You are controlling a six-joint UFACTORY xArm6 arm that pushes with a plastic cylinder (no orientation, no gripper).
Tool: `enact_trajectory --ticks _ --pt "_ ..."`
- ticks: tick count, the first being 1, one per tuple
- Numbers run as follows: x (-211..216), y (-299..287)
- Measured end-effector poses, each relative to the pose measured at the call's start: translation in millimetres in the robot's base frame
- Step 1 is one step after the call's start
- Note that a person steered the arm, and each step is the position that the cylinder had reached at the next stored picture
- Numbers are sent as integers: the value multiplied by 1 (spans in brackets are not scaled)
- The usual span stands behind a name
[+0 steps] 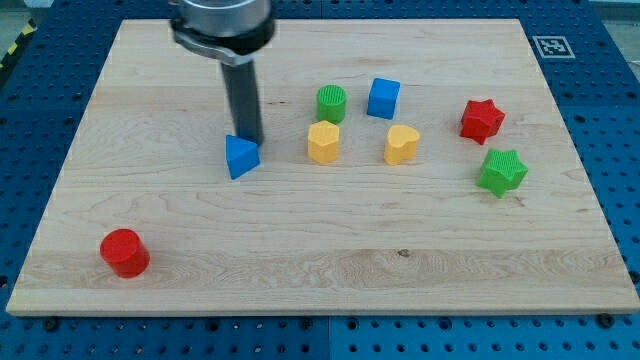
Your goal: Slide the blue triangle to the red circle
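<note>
Upright rod, my tip [250, 140] touching blue triangle [241, 157], red circle [125, 252] well apart

Pale wooden surface [330, 270], grain running left-right, evenly lit. Blue perforated base [620, 120] underneath. Black-white marker tag [549, 45] at top right.

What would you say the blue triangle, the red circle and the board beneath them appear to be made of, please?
The blue triangular block and the red round block look like matte plastic, possibly 3D-printed: flat saturated colour, with faint ribbing like that on the green blocks, though too small to confirm. The pale wooden board shows lengthwise grain and plank seams, with a smooth, low-sheen finish. My tip sits just behind the triangle.
</note>
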State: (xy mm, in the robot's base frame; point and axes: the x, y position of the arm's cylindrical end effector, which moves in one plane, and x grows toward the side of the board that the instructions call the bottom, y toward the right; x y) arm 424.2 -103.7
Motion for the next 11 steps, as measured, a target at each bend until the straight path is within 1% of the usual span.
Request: enact_trajectory --ticks 1,2,3,4,5,6,7,8,9,10,11 --pt "16 -20" --pt "26 -20" --pt "22 -11" --pt "32 1" --pt "57 15" --pt "87 15" --pt "101 16" --pt "105 52" --pt "141 84" --pt "139 68" --pt "120 34"
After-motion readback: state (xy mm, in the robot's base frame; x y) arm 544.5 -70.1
